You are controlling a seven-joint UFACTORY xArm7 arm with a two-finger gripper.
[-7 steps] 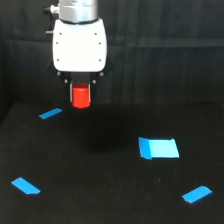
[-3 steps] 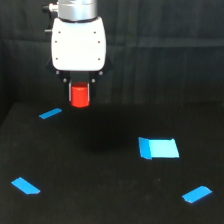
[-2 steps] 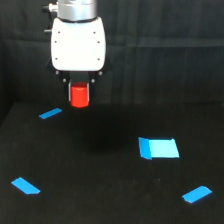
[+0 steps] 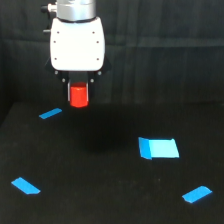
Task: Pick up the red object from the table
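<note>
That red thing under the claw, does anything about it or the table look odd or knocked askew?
Nothing stands out. The red object sits upright in the claw, clear of the table. The blue tape strips lie flat at mixed angles.

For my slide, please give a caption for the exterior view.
White claw holds the red object above the black table marked with blue tape strips.
</note>
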